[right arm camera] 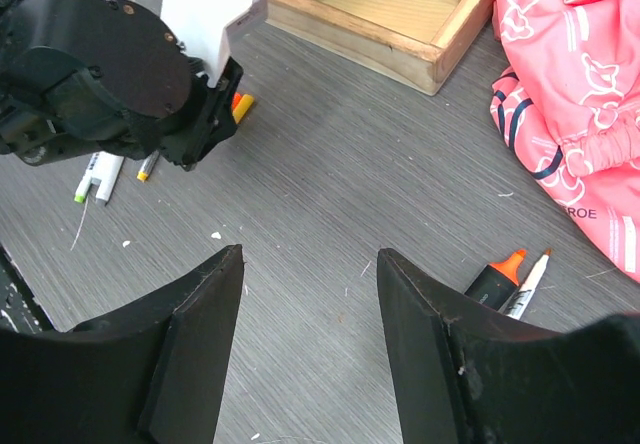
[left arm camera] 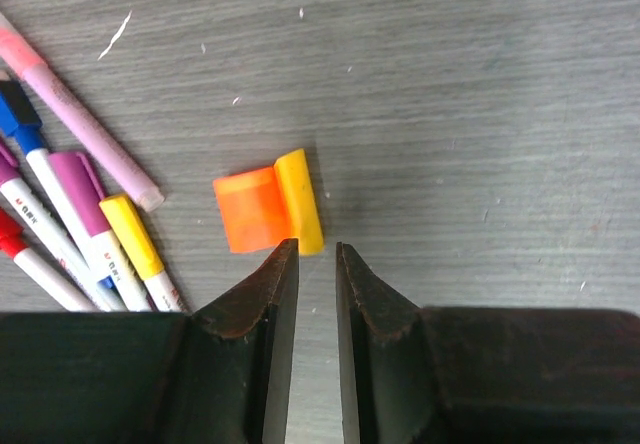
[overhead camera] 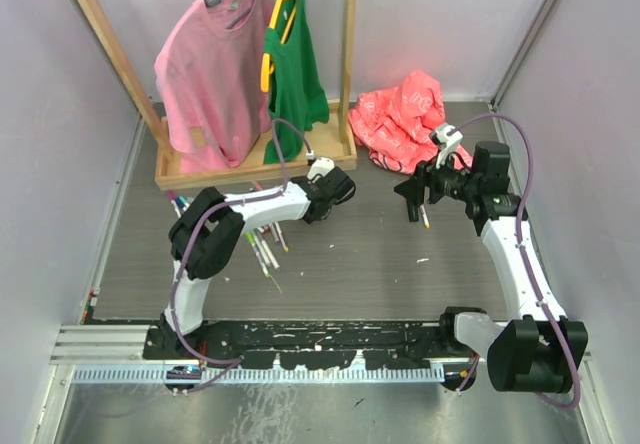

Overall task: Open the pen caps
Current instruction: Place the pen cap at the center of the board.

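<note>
Left wrist view: my left gripper (left arm camera: 317, 249) hangs just short of the orange cap (left arm camera: 268, 209), jaws a narrow slit apart, holding nothing. That cap lies loose on the table (left arm camera: 480, 114), and it is my target now. Capped pens (left arm camera: 90, 234) lie left of it. Next I need one gripped by its barrel while my right gripper (right arm camera: 310, 264), half open and empty, pulls.
</note>
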Robot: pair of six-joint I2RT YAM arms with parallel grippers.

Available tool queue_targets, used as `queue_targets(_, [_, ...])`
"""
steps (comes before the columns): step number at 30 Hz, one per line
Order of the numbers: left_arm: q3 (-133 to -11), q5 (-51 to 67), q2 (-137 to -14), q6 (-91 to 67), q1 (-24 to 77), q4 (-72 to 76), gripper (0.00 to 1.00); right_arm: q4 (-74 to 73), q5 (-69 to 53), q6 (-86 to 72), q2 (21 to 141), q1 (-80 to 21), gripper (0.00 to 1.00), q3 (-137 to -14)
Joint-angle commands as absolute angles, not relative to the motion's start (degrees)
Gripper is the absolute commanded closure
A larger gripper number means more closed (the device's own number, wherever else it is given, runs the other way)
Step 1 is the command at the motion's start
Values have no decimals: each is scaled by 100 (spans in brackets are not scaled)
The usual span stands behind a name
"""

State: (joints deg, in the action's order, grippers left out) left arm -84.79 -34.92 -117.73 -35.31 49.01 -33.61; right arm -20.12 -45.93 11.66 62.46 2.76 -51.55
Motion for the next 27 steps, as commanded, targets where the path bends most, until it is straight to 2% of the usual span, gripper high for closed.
queue_targets(1, [-8116,-3314,-10886,-3597,4909,-3004,77,-1749,-4629,1196,6060,308,38,-5247])
queue_targets(6, [-7335,-2739,-9999,-3488,4910,-2198,74,-1749,-4646,1205,6056,316,38,-5239])
queue_targets(12, [-5837,-1815,-8948,-3194,4874,-732,66,-1749,-4674,1204,6061,334,39,-5233])
queue_targets(17, [-4396,-999,-8158,-3263,4612,786,37,-1749,-4688,1205,6069,337,39,-5229])
queue_targets(19, [-3906,-852,-7874,-3388,4424,1329,31,-1749,-4689,1213,6073,343,39,-5222])
queue_targets(27, [-3696,-804,-7785,-3644,3993,1067,31,-1740,-4693,1213,6108,343,38,-5212])
